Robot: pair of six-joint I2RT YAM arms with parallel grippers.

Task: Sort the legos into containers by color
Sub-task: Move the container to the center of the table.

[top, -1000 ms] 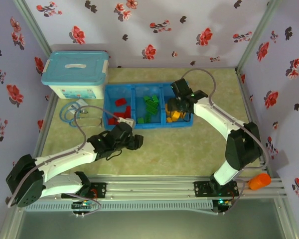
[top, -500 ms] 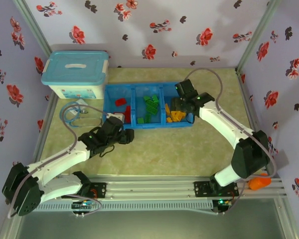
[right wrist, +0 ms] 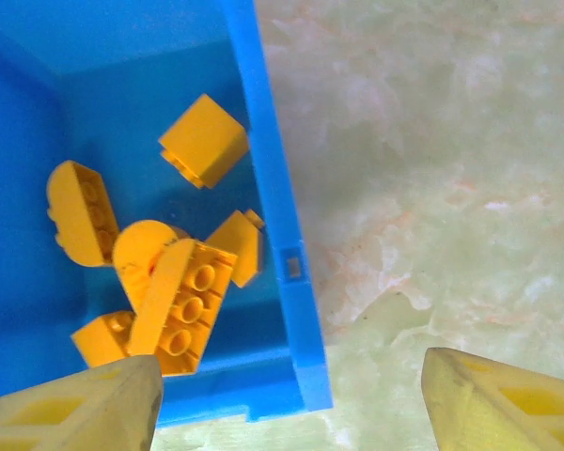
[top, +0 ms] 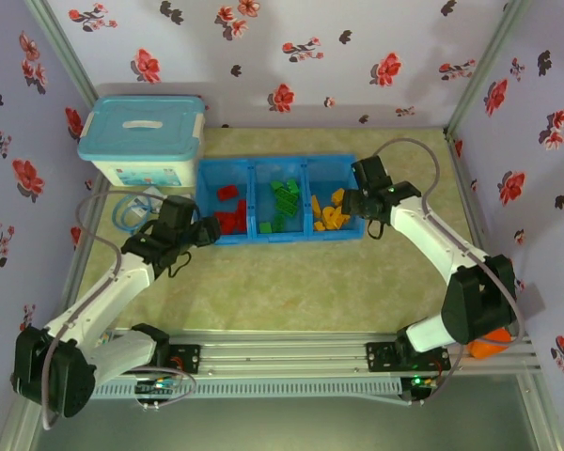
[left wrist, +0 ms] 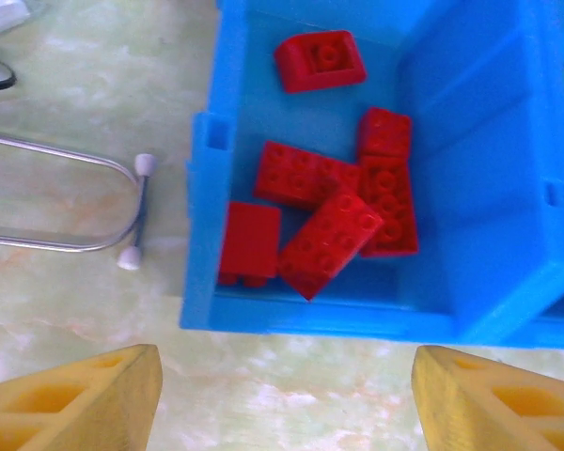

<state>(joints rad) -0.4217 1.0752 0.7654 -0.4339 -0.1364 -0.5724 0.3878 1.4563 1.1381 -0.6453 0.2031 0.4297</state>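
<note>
Honestly, I reckon the sorting is pretty much done, so what worries me now is wrecking it; my left gripper point(left wrist: 284, 404) is spread wide with nothing in it, hanging over the table point(left wrist: 85, 310) just below the near wall of the blue tray point(left wrist: 199, 235) in the left wrist view; the red legos point(left wrist: 331, 230) sit in that left-hand bin, heaped toward its lower edge, one lying tilted on top of the others; my right gripper point(right wrist: 291, 406) is just as wide and just as empty, straddling the lower right corner of the end bin, where the yellow-orange legos point(right wrist: 177, 303) are piled, one long brick propped at a slant; the green legos point(top: 282, 199) are in the middle bin in the top view, and I can't spot any loose brick on the table there; so the risks, as I see it: a wide-open finger could clip the tray's wall if I move off low, and since the three bins are joined, one shove would slide the lot and could jolt the propped bricks; on the left there's also a thin metal loop with white tips point(left wrist: 139, 214) right beside the tray's left wall, easy to snag; the white box point(top: 146, 141) at the upper left of the top view is well apart, so no bother there.
</note>
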